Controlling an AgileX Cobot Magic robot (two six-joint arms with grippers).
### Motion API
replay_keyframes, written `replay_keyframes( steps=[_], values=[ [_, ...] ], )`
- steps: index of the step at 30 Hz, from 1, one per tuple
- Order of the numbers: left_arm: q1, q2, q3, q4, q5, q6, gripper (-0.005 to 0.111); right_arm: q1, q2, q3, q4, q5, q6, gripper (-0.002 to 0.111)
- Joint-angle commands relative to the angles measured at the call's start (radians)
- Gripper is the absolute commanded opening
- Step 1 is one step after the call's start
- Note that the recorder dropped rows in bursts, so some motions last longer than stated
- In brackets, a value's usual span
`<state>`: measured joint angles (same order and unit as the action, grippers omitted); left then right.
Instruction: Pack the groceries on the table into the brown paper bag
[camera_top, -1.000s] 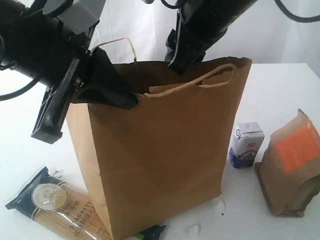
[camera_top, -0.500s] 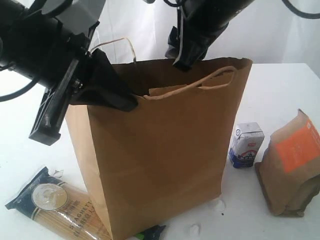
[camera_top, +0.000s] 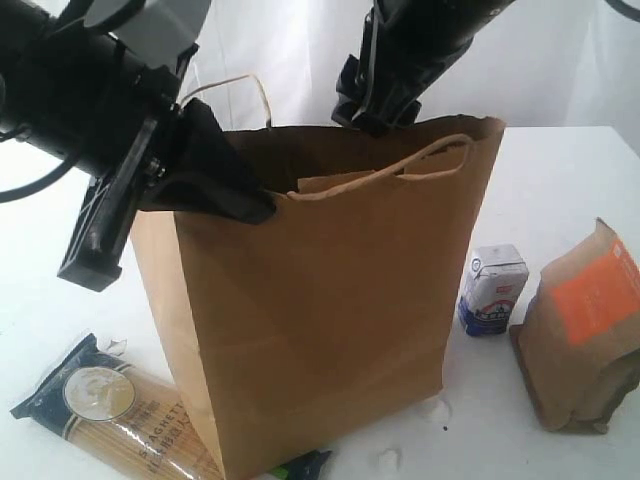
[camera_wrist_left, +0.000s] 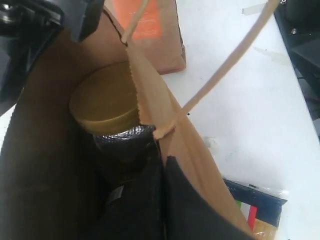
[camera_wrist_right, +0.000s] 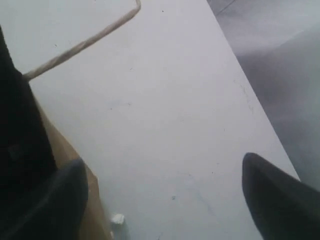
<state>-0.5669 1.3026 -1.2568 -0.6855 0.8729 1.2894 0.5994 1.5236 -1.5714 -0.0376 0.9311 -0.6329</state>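
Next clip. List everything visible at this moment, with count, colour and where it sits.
paper bag: 1, brown, upright mid-table
jar: 1, gold lid, inside the bag
spaghetti pack: 1, dark ends, lying flat by the bag's lower left corner
carton: 1, white and blue, upright, right of the bag
pouch: 1, brown with orange label, right of the carton
table: 1, white
left gripper: 1, black, shut on the bag's rim
right gripper: 1, black, open and empty, above the bag's back rim
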Motion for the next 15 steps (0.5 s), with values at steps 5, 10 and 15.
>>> replay_keyframes(
  steps=[5,10,15],
  values=[
    [-0.004,-0.018,-0.002,-0.042,0.018,-0.01,0.0,-0.001,-0.041,-0.012,0.003,0.025,0.009,0.078],
    [-0.004,-0.018,-0.002,-0.042,0.018,-0.01,0.0,-0.001,-0.067,-0.012,0.022,0.051,0.009,0.077],
    [-0.004,-0.018,-0.002,-0.042,0.018,-0.01,0.0,-0.001,-0.052,-0.012,0.048,0.048,-0.043,0.077]
  ],
)
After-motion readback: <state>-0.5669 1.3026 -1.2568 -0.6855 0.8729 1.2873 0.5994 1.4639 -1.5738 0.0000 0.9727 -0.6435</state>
